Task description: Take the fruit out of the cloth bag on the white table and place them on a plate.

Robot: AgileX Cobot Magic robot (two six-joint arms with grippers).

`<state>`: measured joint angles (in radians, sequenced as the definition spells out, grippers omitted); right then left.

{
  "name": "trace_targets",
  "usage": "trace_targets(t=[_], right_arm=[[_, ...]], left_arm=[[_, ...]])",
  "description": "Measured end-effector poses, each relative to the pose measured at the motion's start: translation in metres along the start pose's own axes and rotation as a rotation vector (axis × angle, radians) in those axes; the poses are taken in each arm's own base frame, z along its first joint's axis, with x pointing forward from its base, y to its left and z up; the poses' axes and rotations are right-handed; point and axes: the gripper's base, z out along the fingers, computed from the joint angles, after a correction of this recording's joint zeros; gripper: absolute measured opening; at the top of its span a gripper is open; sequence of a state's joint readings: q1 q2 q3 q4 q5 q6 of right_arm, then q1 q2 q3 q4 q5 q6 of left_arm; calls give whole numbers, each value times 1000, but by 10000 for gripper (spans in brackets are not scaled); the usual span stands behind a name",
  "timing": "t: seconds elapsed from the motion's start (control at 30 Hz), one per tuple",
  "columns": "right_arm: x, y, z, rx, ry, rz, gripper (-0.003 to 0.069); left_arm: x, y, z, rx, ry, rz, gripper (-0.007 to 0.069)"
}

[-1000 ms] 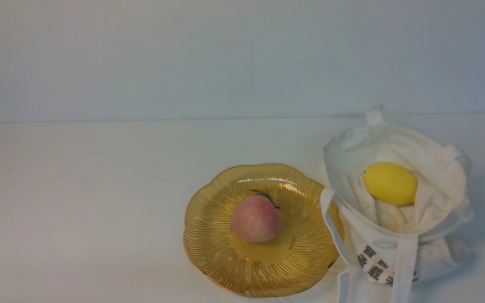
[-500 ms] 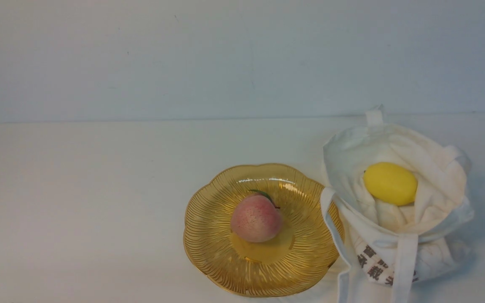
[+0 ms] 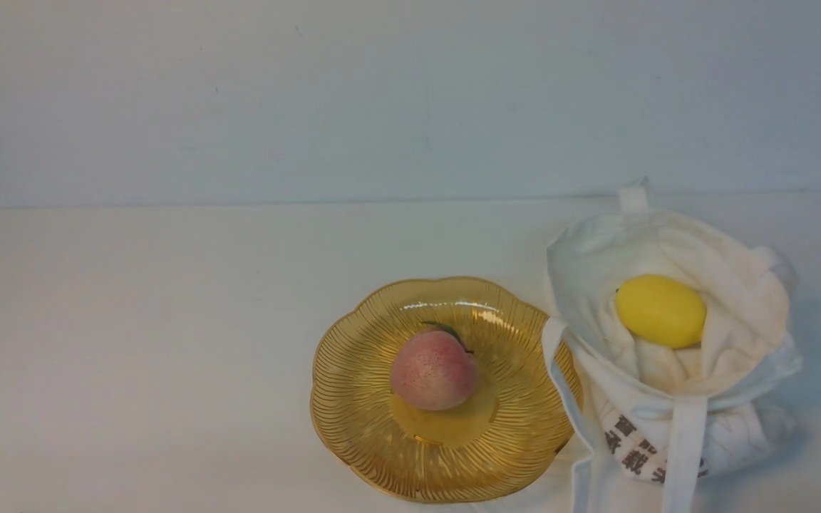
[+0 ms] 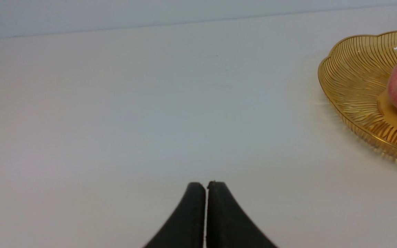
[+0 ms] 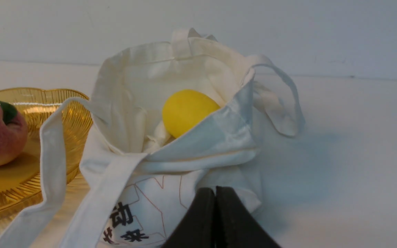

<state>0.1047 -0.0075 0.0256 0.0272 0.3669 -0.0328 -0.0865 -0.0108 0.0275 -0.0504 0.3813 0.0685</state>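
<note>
A pink speckled peach [image 3: 433, 370] with a green leaf lies in the middle of the amber scalloped plate [image 3: 353, 427] on the white table [image 3: 132, 342]. Right of the plate stands the white cloth bag [image 3: 731, 285], its mouth open, with the yellow lemon-shaped fruit [image 3: 661, 311] resting inside. One strap drapes over the plate's right rim. Neither gripper shows in the front view. My left gripper [image 4: 206, 185] is shut and empty, over bare table apart from the plate [image 4: 350, 65]. My right gripper [image 5: 215, 190] is shut and empty, just in front of the bag [image 5: 198, 151]; the yellow fruit [image 5: 186, 111] shows above it.
A pale wall [image 3: 410, 100] closes the table's far edge. Bare table stretches left of the plate and behind it. The bag's long straps [image 3: 681, 456] hang toward the near edge.
A dark piece of my right arm seen at the front view's right edge a second ago has gone out of frame. The fruit, plate and bag have not moved.
</note>
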Motion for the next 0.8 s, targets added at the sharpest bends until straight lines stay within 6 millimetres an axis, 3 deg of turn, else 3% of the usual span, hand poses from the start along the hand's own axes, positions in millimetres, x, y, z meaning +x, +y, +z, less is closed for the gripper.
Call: trace_targets(t=[0.8], right_arm=[[0,-5,0,95,2,19,-14]], left_arm=[[0,0,0,0,0,0,-8]])
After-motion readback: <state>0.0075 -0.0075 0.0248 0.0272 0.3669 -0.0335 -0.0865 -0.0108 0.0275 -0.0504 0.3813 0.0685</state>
